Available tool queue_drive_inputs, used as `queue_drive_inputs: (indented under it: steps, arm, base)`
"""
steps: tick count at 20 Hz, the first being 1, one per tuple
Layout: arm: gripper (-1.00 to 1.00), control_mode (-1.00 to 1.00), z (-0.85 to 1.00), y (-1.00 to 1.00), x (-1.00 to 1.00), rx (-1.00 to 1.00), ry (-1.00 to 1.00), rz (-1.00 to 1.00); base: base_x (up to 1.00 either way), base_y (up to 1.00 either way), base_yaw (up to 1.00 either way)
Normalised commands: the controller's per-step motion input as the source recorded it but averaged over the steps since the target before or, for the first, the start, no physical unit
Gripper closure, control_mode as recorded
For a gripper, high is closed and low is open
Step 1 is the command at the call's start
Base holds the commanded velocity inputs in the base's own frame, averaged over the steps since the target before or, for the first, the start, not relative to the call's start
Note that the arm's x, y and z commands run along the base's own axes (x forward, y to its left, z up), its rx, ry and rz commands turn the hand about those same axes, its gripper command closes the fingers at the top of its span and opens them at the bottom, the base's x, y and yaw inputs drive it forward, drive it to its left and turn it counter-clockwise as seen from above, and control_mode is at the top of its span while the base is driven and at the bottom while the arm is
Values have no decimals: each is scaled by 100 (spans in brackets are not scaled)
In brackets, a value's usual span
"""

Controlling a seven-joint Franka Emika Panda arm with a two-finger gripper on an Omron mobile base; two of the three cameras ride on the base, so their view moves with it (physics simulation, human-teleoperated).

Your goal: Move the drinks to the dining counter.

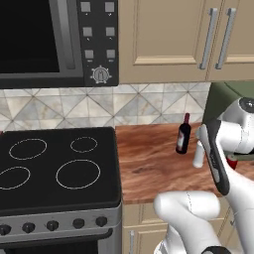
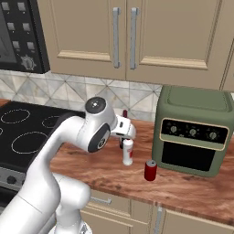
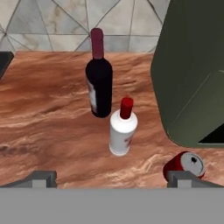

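Note:
Three drinks stand on the wood counter (image 1: 149, 166) under the cabinets. A dark wine bottle (image 3: 99, 85) (image 1: 183, 135) with a red cap is nearest the tiled wall. A white bottle (image 3: 123, 129) (image 2: 128, 151) with a red cap stands just in front of it. A short red can (image 3: 186, 165) (image 2: 150, 170) sits to their right, close to the green oven. My gripper (image 3: 113, 180) hovers above and in front of the white bottle, open, with nothing between its fingers. The dining counter is out of view.
A green countertop oven (image 2: 194, 130) stands to the right of the drinks, its side close to the can. A black stove top (image 1: 54, 163) adjoins the counter on the left, under a microwave (image 1: 44, 39). Beige wall cabinets (image 2: 123, 36) hang above.

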Motion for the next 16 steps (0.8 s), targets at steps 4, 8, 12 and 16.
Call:
queue_drive_inputs:
  steps: [4, 8, 12, 16]
  arm:
    - [-100, -100, -31, -31, 20, 5, 0, -6]
    - [-100, -100, -29, -27, 24, 4, 0, -4]
    - [-100, -100, -7, 0, 24, 2, 0, 0]
    - [-100, -100, 0, 0, 14, 0, 0, 0]
  base:
    - [0, 0, 0]
    - [0, 0, 0]
    - [0, 0, 0]
    - [0, 0, 0]
